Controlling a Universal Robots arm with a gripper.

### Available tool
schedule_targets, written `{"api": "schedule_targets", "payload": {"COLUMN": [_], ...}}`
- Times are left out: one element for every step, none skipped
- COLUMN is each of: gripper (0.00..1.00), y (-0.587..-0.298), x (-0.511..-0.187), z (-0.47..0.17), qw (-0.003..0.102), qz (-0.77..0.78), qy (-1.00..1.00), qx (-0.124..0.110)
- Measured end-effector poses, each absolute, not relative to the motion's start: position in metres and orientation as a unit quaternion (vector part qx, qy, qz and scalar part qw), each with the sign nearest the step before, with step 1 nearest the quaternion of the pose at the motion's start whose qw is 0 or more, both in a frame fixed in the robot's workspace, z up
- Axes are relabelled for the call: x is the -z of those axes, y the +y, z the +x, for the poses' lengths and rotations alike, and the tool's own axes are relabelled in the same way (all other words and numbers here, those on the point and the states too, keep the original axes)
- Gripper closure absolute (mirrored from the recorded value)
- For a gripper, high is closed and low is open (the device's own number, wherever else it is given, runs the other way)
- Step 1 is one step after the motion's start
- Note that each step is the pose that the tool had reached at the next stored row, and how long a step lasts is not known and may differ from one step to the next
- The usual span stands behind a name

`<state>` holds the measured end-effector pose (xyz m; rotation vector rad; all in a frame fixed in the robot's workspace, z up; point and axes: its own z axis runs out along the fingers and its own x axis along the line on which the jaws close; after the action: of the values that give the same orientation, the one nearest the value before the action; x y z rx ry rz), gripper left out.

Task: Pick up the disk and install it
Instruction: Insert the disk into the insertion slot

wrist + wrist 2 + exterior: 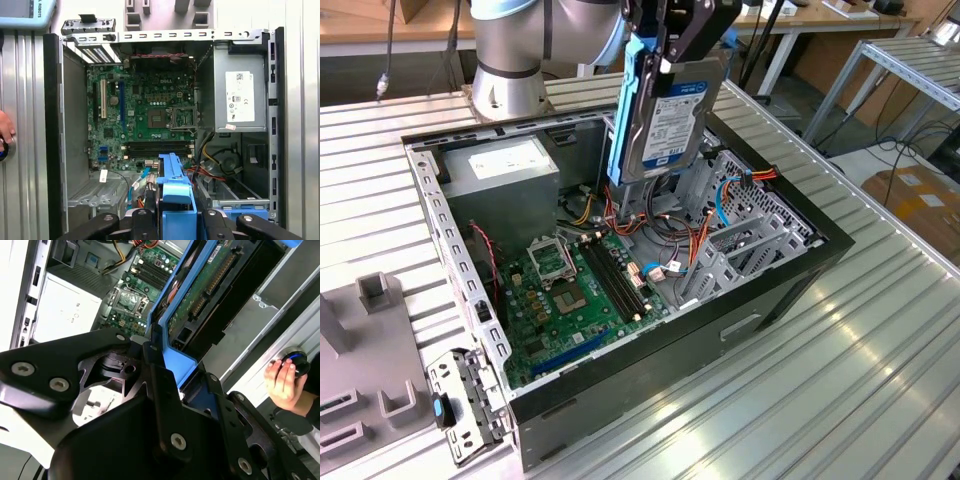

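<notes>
The disk [665,115] hangs in the air over the open case [720,330], clamped in your claw [670,45] and clear of everything below it. The claw is closed on the disk's top end. In the second wrist view its black fingers [160,390] pinch the blue carrier [167,315] from both sides, and the blue edge runs straight out from between them.

So the disk lies directly below the claw, its long axis nearly upright and leaning a little, its lower end pointing down into the case. In the exterior view its labelled face turns toward the near side and that view's right. The second wrist view shows the green circuit-board face on the other side.

Under the lower end sit the cables [660,235] and the grey metal cage [745,235], toward the exterior view's right in the case. The motherboard [570,290] lies to that view's left of them. The power supply [505,170] is in the far left corner, well apart from the disk.

I judge the disk picked up but not yet seated, since no part of it touches the cage. A hand [282,382] rests on a round control outside the case, on the table [840,380].
</notes>
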<state>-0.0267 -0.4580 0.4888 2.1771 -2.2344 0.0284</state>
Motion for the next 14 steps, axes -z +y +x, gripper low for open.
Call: {"api": "schedule_targets", "payload": {"gripper": [0.63, 0.63, 0.63, 0.63, 0.63, 0.63, 0.63, 0.63, 0.63, 0.63, 0.63, 0.63, 0.63, 0.63], "y": [-0.46, -0.463, -0.465, -0.466, -0.468, -0.469, -0.471, -0.473, -0.474, -0.476, -0.478, -0.48, -0.481, -0.484], "x": [-0.489, -0.489, -0.489, -0.489, -0.489, -0.489, -0.489, -0.489, -0.489, -0.489, -0.489, -0.489, -0.488, -0.488], "z": [-0.026, -0.026, -0.026, -0.026, -0.026, -0.026, -0.026, -0.026, -0.026, -0.026, -0.026, -0.026, -0.026, -0.026], "qw": [0.011, 0.011, 0.011, 0.011, 0.011, 0.011, 0.011, 0.011, 0.011, 0.011, 0.011, 0.011, 0.011, 0.011], "qz": [0.698, 0.698, 0.698, 0.698, 0.698, 0.698, 0.698, 0.698, 0.698, 0.698, 0.698, 0.698, 0.698, 0.698], "qy": [-0.716, -0.716, -0.716, -0.716, -0.716, -0.716, -0.716, -0.716, -0.716, -0.716, -0.716, -0.716, -0.716, -0.716], "qx": [-0.009, -0.009, -0.009, -0.009, -0.009, -0.009, -0.009, -0.009, -0.009, -0.009, -0.009, -0.009, -0.009, -0.009]}}
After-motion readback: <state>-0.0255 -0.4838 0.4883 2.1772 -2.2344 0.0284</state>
